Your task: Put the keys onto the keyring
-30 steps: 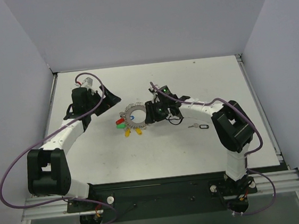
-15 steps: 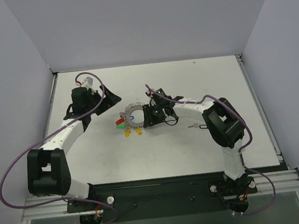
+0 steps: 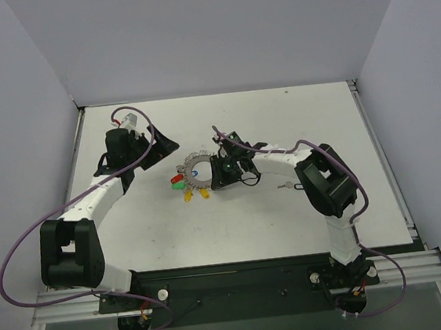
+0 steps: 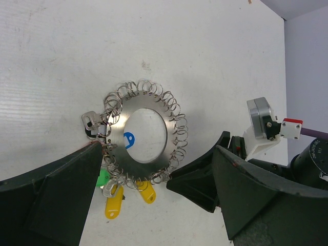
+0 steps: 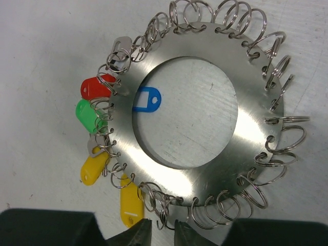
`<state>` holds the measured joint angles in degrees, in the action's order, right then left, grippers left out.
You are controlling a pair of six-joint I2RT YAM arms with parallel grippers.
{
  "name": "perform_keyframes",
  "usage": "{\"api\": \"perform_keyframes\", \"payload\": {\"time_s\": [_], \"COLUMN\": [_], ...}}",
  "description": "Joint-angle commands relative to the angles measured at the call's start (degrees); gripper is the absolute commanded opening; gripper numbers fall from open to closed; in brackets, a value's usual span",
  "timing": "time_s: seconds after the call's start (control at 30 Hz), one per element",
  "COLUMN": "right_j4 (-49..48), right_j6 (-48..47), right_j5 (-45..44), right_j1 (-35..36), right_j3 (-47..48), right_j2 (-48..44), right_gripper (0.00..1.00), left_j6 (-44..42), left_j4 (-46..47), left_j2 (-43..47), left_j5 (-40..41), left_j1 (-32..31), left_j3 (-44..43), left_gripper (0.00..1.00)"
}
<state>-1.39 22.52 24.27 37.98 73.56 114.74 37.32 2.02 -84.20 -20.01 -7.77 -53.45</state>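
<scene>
Nearest the arm bases, a small silver key [image 3: 288, 185] lay alone on the white table [image 3: 172, 233]. Beyond it, the right gripper [image 5: 160, 233] sat at the keyring's edge. Its fingertips were almost together with one small wire loop [image 5: 162, 218] between them; whether they pinched it could not be told. The keyring [image 5: 256, 138], a flat steel disc fringed with loops, lay at mid-table. The other keys [image 5: 88, 115], with red, green and yellow heads, clustered against its left rim among the loops. A blue tag [image 5: 147, 99] lay inside its hole. Farthest, the left gripper [image 3: 154, 151] hovered near the keyring, fingers spread wide, holding nothing.
</scene>
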Motion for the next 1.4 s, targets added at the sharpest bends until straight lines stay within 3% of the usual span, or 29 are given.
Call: {"api": "perform_keyframes", "payload": {"time_s": [0.0,0.17,0.7,0.83,0.93,1.07,1.37], "right_j4": [0.9,0.9,0.7,0.8,0.9,0.9,1.2], "right_j6": [0.6,0.1,-2.0,-2.4,-2.4,-2.7,-2.9], "right_j5": [-1.2,-2.3,-1.9,-1.4,-2.6,-3.5,-4.8], "right_j1": [0.4,0.3,0.1,0.1,0.0,-0.1,0.0], "right_j3": [1.9,1.7,-1.0,-1.2,-1.9,-2.8,-3.9], "right_j2": [1.2,-0.7,-10.8,-10.9,-11.5,-12.5,-12.1], "right_gripper": [0.19,0.00,0.00,0.15,0.33,0.41,0.41], "left_j6": [0.3,0.2,-0.1,-0.1,-0.2,-0.4,-0.4], "left_j4": [3.1,2.9,2.6,2.5,2.3,2.0,2.0], "left_j2": [1.3,1.7,2.4,2.6,2.8,3.2,3.1], "left_j5": [-0.8,-0.7,-0.7,-0.7,-0.7,-0.6,-0.6], "left_j1": [0.3,0.4,0.4,0.4,0.5,0.4,0.4], "left_j3": [-0.3,-0.2,0.0,0.1,0.1,0.1,0.2], "left_gripper": [0.97,0.97,0.97,0.97,0.97,0.97,0.97]}}
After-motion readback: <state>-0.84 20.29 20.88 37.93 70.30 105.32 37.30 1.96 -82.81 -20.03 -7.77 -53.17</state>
